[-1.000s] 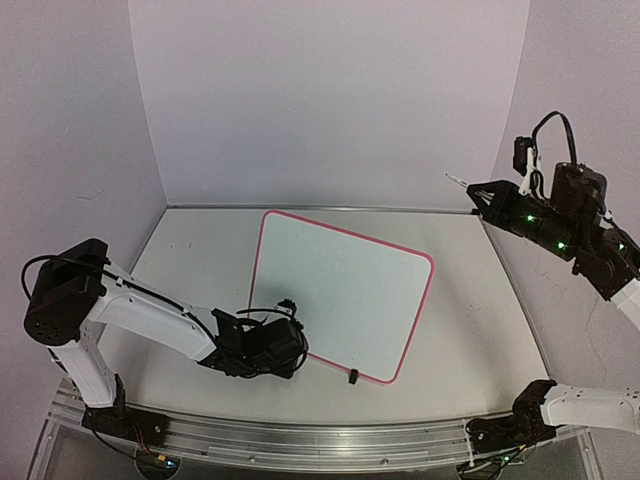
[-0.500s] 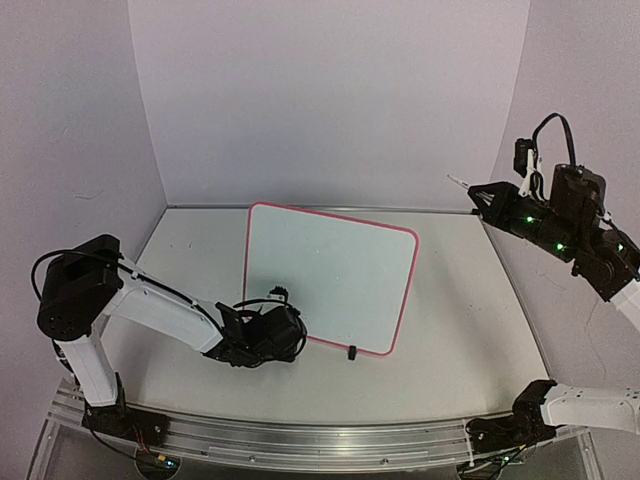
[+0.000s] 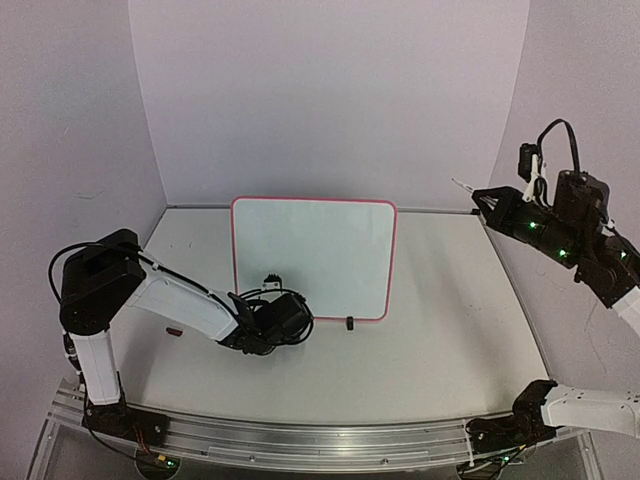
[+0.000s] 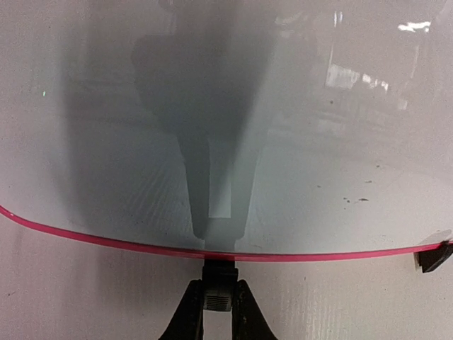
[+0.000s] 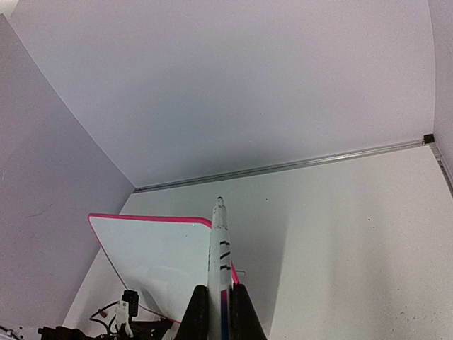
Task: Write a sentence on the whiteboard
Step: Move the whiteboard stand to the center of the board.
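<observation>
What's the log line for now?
left end effector: shut on clip at edge of blank whiteboard | right end effector: shut on marker, clear of board

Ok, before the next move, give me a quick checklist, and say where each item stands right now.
1. Left gripper shut on the clip at the board's near edge: ok.
2. Right gripper shut on the marker: ok.
3. Board square to the arms: ok.
4. Board free of writing: ok, only faint specks.
5. Marker tip over the board: not ok, it hangs high off to the right.
6. Marker uncapped: cannot tell.
</observation>
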Motion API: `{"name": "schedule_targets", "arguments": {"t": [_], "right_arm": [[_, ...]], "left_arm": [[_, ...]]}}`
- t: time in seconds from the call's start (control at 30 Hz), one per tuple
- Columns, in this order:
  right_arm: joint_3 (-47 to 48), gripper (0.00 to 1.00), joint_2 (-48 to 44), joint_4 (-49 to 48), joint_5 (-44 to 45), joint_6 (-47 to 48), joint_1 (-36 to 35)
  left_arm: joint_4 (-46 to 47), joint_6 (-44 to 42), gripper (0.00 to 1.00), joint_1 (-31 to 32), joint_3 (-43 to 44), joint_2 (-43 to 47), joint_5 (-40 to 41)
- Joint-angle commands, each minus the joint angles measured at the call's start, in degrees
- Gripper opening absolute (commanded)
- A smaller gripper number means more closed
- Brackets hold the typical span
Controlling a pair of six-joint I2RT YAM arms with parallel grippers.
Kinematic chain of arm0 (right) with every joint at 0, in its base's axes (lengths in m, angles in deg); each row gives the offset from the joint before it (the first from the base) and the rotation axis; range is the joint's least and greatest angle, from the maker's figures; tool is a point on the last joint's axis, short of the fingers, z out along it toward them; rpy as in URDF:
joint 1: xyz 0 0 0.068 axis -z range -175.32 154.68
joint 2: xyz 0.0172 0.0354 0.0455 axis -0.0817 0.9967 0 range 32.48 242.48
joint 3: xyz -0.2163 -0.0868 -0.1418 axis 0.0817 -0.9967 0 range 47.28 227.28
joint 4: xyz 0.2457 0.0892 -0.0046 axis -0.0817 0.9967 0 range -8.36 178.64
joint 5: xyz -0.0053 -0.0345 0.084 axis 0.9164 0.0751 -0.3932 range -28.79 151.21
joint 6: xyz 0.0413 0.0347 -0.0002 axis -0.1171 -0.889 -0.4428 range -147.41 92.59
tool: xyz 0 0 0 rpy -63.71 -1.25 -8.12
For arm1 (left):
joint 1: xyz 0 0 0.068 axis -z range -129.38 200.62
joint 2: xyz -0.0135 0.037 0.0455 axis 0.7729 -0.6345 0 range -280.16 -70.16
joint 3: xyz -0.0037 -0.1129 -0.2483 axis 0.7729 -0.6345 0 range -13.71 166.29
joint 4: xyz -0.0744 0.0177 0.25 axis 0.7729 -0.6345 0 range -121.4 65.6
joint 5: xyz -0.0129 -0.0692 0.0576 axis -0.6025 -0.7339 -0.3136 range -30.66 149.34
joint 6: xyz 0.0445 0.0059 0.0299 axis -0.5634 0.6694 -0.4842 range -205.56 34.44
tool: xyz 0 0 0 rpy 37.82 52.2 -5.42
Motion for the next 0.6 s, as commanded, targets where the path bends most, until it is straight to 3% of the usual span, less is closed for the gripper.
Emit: {"name": "schedule_targets", "arguments": {"t": [0.0,0.2,0.4,0.57], "right_arm": [[-0.17,0.0,-1.18,-1.22,1.43,-0.26,0.1],[-0.71,0.0,-1.62,-1.03,1.77,-0.23,0.1],[-1.52,0.0,-1.66,-0.93,2.38,-0.38,0.1],[-1.24,0.0,-1.73,-0.93,2.15,-0.27,0.07]], "left_arm": [[1.94,3.39,0.0,-1.37,4.16,-2.22,1.45],[4.61,2.81,0.05,-0.62,3.77,-2.38,-0.58],[4.74,1.09,0.3,-0.34,2.82,-0.8,-1.95],[6.99,-1.86,0.44,-0.16,0.74,3.47,-3.11]]}}
